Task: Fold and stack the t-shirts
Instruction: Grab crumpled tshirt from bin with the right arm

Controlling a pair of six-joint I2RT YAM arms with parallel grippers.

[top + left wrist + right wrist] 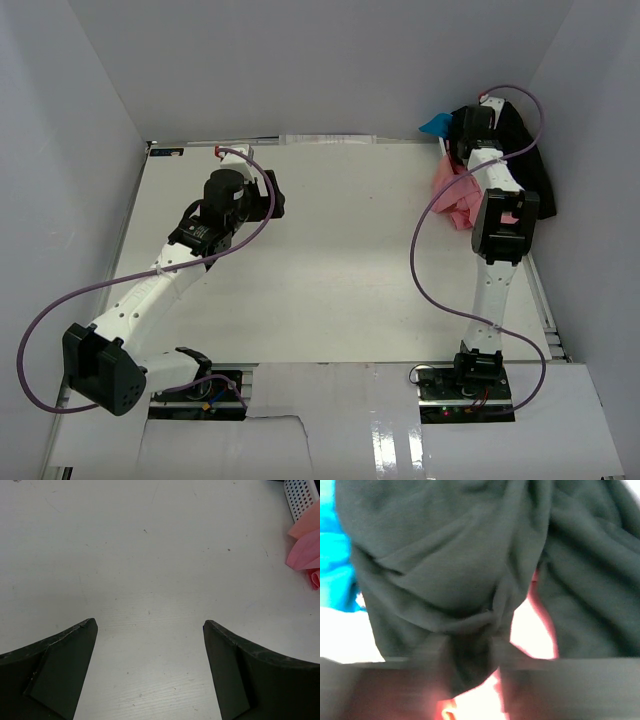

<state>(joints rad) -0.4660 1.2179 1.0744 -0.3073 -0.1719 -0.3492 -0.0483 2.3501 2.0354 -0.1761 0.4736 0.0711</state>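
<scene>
Nearest, at about 7 o'clock on the top view, the left arm (150,290) rises from its base and reaches toward 11 o'clock over the white counter (340,260). The left jaws stand wide apart above bare counter, with nothing between them. The left wrist view shows the two dark fingers (60,665) far from each other with only the counter surface under them.

At about 5 o'clock the right arm (495,270) stands on its base and stretches straight away toward 1 o'clock, a purple cable (425,270) looping beside it.

Farther out, at 1 to 2 o'clock near the far right corner, lie the t-shirts in a crumpled heap, none folded. The salmon-pink t-shirts (452,195) are bunched on the counter at the heap's 9 o'clock side. The black t-shirt (535,175) drapes at its 3 o'clock side, touching them.

The right jaws are down in this heap. The right wrist view is blurred. Black cloth (445,555) fills it and a gathered fold runs down between the fingers, but I cannot tell whether they have clamped it. Pink shows through a gap at 4 o'clock.

Farthest, a bright blue cloth (435,125) lies at the heap's 11 o'clock edge. In the left wrist view a corner of the white lattice basket (300,497) shows just beyond the pink cloth (305,545).
</scene>
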